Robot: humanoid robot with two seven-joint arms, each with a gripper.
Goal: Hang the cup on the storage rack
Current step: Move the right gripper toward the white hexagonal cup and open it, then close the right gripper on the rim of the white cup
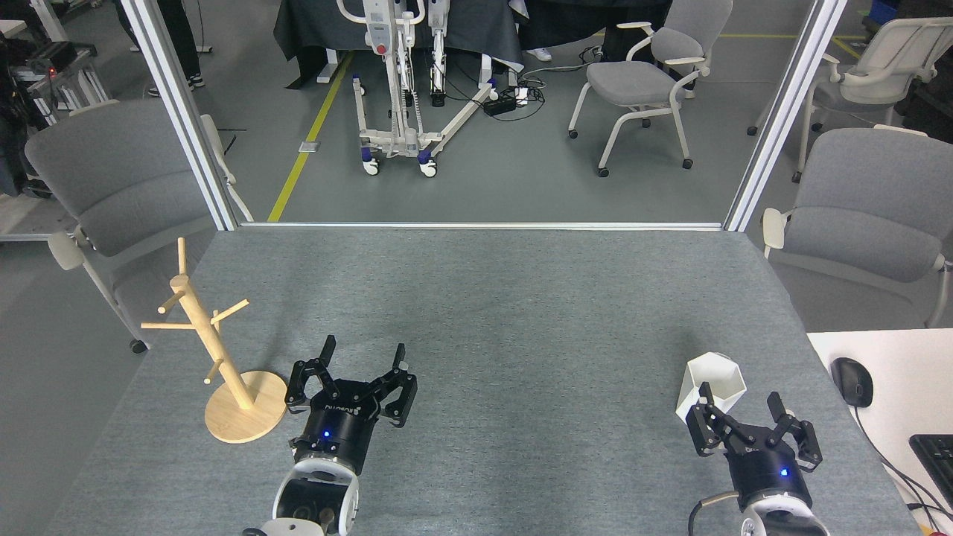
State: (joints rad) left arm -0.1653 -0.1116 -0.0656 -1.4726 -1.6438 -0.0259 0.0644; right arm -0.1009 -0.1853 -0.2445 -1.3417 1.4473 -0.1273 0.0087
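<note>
That little white cup (pixel 709 384) sits upright on the grey table (pixel 506 313), near the right edge, well apart from the storage rack (pixel 223 357) over on the far left. It looks like glazed ceramic to me, so expect light, rigid, slick and chippable if you knock it over. The faceted walls give you flat faces to pinch, so I'd go across two opposite sides or over the rim. Can't spot the handle from this angle.

Your right gripper (pixel 744 412) is spread wide with nothing in it, just on the near side of the cup, one fingertip seeming to overlap the cup's base. The left gripper (pixel 362 356) is splayed open too, empty, beside the rack's round base.
</note>
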